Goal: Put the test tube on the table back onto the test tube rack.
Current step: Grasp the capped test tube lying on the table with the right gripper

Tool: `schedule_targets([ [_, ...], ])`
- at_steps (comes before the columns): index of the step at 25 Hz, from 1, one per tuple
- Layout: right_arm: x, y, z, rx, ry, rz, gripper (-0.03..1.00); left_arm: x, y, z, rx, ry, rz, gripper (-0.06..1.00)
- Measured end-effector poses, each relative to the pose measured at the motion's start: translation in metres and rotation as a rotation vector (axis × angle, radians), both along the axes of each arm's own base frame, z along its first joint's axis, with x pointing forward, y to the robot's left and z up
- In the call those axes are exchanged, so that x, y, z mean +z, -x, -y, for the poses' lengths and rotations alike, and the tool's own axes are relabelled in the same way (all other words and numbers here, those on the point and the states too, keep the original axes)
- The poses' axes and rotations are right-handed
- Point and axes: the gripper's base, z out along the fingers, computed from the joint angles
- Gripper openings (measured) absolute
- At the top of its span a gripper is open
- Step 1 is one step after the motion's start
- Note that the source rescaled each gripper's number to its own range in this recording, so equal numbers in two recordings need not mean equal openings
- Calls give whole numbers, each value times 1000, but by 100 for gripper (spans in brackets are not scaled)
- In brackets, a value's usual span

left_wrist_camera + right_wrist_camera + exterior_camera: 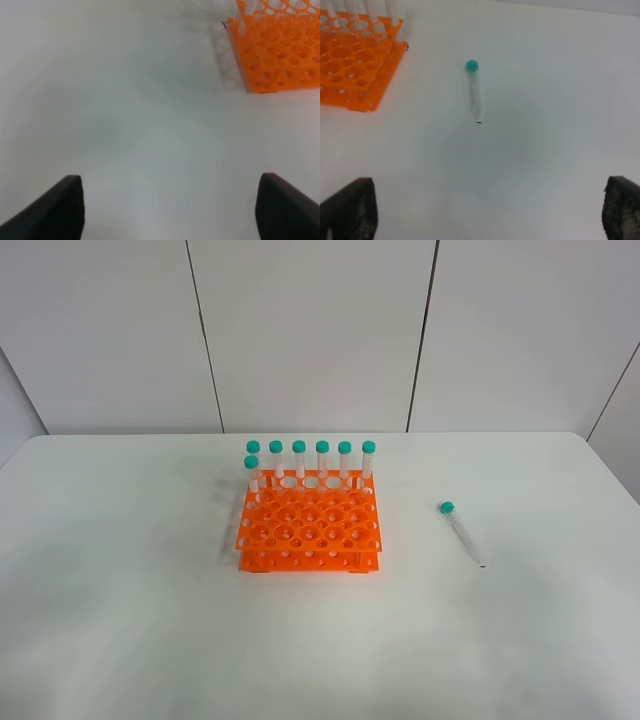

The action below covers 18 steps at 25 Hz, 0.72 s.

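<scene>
A clear test tube [462, 533] with a teal cap lies flat on the white table [120, 570], to the right of the orange test tube rack [310, 530]. The rack holds several capped tubes [322, 462] upright along its back rows. In the right wrist view the lying test tube [474, 91] rests ahead of my right gripper [489, 212], which stands open and empty. The rack [355, 62] shows to one side there. My left gripper [170, 210] is open too, with only bare table between its fingers and a corner of the rack [275, 47] ahead. Neither arm shows in the exterior high view.
White wall panels [310, 330] rise behind the table's far edge. Bare tabletop surrounds the rack on the left and front.
</scene>
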Motion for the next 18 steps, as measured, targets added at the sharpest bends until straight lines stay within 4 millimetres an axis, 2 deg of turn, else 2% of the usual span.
schedule_targets([
  [12,0,0,0,0,0,-2,100,0,0,0,0,0,0,100],
  [18,12,-21,-1,0,1,-103,100,0,0,0,0,0,0,100],
])
